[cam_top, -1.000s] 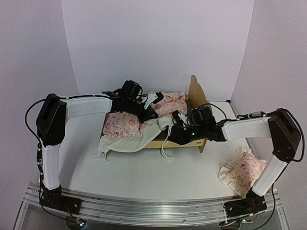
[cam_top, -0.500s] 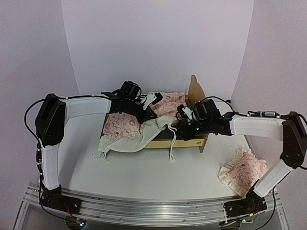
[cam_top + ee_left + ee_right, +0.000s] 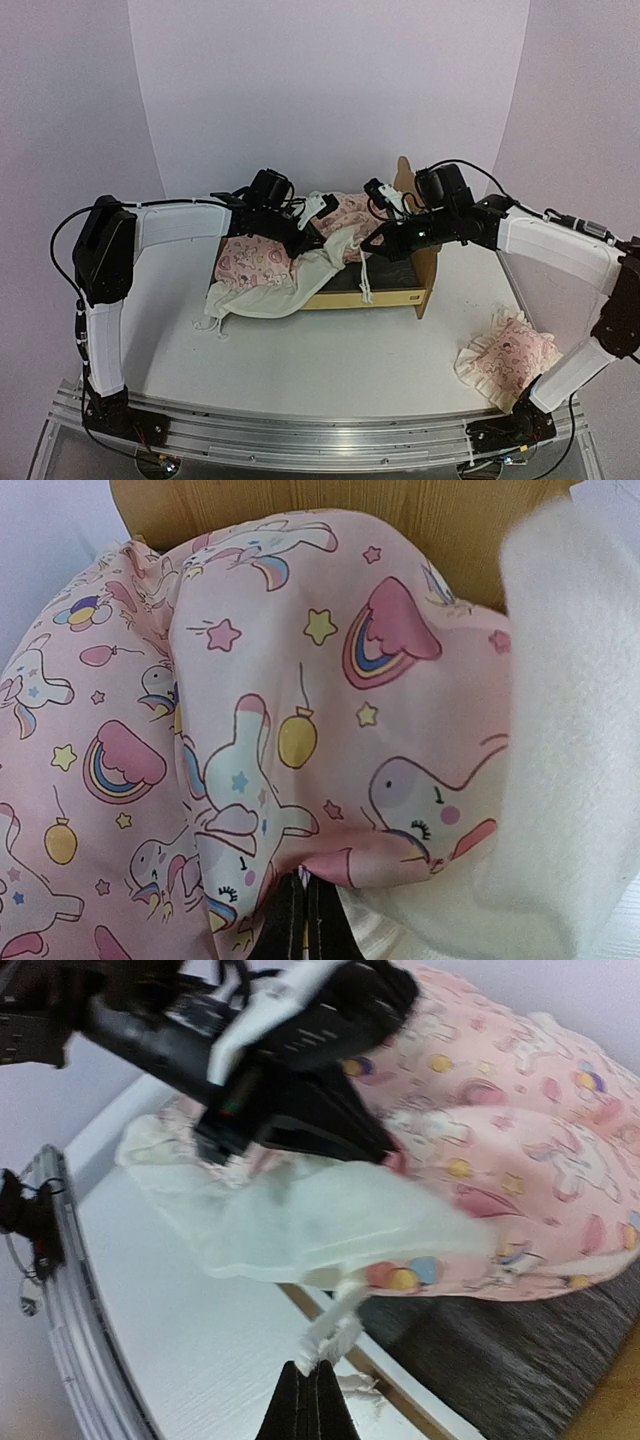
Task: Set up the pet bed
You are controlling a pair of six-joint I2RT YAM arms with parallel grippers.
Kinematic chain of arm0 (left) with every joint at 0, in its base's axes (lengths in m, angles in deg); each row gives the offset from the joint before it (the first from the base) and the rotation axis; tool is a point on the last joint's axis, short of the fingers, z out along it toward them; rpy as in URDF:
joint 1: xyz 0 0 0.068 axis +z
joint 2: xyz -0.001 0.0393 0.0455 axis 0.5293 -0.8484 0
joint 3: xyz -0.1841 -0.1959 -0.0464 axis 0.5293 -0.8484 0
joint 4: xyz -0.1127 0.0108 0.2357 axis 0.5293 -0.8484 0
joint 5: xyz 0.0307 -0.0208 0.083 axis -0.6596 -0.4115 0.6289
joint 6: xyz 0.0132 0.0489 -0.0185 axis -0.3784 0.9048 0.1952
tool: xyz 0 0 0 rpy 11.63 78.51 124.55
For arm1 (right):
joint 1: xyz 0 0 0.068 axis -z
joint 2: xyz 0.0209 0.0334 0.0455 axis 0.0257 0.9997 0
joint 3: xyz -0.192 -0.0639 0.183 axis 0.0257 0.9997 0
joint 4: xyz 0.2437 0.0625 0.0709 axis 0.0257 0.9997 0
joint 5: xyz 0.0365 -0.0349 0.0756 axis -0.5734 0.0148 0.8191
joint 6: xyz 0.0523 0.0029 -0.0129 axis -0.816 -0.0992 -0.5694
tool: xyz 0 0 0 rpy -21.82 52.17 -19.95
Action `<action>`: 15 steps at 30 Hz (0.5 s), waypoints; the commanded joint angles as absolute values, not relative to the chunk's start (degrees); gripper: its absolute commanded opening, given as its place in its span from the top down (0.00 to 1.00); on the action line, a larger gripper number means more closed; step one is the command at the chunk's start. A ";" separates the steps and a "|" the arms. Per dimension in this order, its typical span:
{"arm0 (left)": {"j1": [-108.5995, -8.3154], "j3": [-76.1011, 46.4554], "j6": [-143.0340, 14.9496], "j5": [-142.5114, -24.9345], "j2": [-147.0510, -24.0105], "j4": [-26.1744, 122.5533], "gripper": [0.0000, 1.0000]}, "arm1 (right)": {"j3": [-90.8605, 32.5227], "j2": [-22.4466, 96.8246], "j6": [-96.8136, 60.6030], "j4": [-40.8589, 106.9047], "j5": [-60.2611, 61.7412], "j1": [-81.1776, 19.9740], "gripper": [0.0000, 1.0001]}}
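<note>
The pet bed, a light wooden frame with a tall headboard and a dark grey fabric base, stands mid-table. A pink printed cover with a cream ruffle is bunched over its left half and hangs off the near left side. My left gripper is over the bed and shut on a fold of the cover, its black fingertips pinching the pink cloth. My right gripper is shut on the cover's white tie string, raised well above the bed.
A small pink ruffled pillow lies at the table's front right, beside the right arm's base. More white tie strings trail from the cover onto the table at the front left. The left gripper's black body sits close ahead of my right one.
My right arm has risen almost straight up, shut on the tie string and lifting the cover's ruffled corner up over the bed. The left arm has held still.
</note>
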State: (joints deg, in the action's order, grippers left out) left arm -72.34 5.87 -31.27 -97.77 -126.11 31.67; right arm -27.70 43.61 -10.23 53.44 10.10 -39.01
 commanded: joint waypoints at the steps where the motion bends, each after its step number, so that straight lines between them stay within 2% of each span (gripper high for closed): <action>1: -71.53 5.19 -30.23 -96.57 -122.02 32.73 1.00 | -29.52 46.06 -13.35 55.03 34.21 -39.19 1.00; 3: -71.51 5.17 -30.22 -96.71 -121.99 32.87 1.00 | -27.86 46.51 -15.09 56.15 33.19 -39.18 1.00; 8: -71.52 4.86 -29.93 -96.65 -121.69 32.78 1.00 | -27.41 47.03 -15.99 67.64 0.50 -39.18 1.00; 10: -71.51 4.78 -29.87 -96.64 -121.57 32.66 1.00 | -27.46 46.62 -16.87 68.76 -6.24 -39.18 1.00; 12: -71.51 4.70 -29.72 -96.56 -121.53 32.64 1.00 | -27.67 45.87 -16.90 69.71 -11.99 -39.18 1.00; 15: -71.51 4.68 -29.70 -96.56 -121.55 32.68 1.00 | -28.32 46.32 -15.47 70.95 -10.13 -39.29 1.00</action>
